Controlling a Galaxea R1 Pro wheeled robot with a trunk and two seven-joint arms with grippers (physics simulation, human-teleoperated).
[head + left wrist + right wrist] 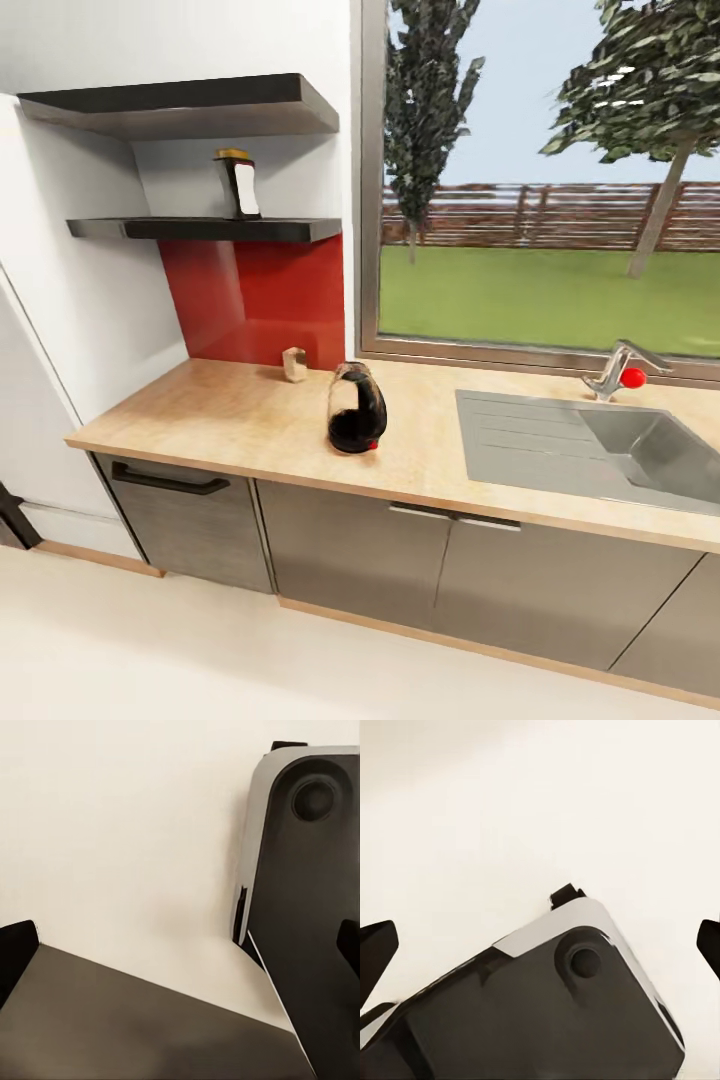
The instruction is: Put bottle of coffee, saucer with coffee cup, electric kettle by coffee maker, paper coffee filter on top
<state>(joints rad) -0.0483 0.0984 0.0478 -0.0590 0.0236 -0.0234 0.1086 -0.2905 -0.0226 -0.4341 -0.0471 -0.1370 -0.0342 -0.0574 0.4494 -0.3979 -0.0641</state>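
Note:
The bottle of coffee (238, 185), dark with a yellow lid and a white label, stands on the lower black shelf (205, 229) above the wooden countertop (240, 420). On the counter stands a glossy black vessel with a handle and a red part at its foot (355, 408), apparently the electric kettle. Behind it, near the red backsplash, sits a small beige object (294, 364) that I cannot identify. My left gripper (180, 949) and right gripper (540, 945) are both open and empty, hanging over the pale floor beside my own dark base.
A steel sink (600, 445) with a tap (620, 370) lies at the counter's right, under a large window. Grey cabinets (350, 550) run below the counter, and a white tall unit (40, 400) stands at the left. A second shelf (180, 105) is higher up.

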